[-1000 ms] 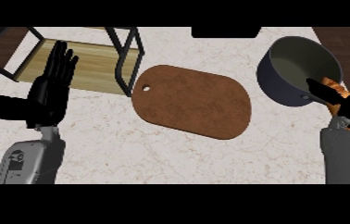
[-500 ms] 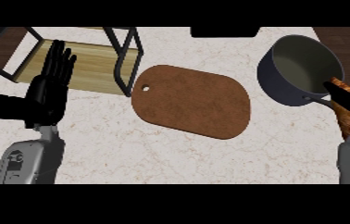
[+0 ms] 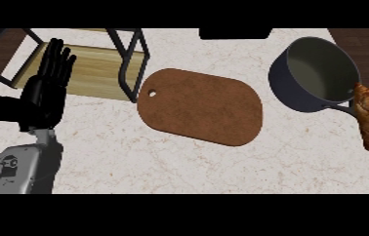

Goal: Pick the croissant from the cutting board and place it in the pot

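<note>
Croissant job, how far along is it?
Pickup looks done: the cutting board is bare. In progress: the croissant shows at the view's right edge, beside the pot, not in it. Remaining: getting it into the pot, which holds nothing. The left hand rests open at left.

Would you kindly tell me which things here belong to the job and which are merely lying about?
Belonging to the job:
cutting board
pot
croissant, just showing at the right edge, beside the pot's handle

Lying about:
wooden rack with a black frame
left hand, resting open at the left
</note>
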Controlling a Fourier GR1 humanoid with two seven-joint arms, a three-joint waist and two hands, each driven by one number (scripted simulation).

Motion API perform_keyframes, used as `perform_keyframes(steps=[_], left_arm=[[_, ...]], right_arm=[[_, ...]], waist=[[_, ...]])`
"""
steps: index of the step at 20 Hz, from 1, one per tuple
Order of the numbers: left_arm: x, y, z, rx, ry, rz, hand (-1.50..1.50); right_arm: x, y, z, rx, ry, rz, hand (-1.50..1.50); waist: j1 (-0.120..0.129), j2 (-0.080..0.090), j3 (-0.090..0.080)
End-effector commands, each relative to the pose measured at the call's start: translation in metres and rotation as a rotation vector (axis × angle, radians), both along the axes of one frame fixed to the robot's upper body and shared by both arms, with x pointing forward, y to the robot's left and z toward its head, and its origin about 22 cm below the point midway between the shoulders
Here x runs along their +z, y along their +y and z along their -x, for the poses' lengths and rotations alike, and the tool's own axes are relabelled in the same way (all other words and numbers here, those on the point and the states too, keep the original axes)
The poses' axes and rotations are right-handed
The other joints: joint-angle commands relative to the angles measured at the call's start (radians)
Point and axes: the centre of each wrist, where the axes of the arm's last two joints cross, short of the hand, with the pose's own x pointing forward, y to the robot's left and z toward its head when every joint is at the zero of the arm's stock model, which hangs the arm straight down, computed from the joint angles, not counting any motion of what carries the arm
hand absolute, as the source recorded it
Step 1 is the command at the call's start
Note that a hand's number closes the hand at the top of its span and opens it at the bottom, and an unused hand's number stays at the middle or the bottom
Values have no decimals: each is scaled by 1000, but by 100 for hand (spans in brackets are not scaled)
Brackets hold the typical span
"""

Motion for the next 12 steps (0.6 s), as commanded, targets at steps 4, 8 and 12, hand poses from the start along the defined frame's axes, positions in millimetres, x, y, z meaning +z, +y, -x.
perform_keyframes(steps=[4, 8, 12], left_arm=[[-4, 11, -4, 4, 9, 0, 0], [0, -7, 1, -1, 5, 19, 0], [-15, 15, 8, -4, -3, 3, 0]], right_arm=[[-15, -3, 75, -50, -40, 13, -150], [-13, -9, 103, -44, -33, 26, -150], [-8, -38, 147, -43, -25, 47, -150]], waist=[[0, 1, 0], [4, 1, 0], [-3, 0, 0]])
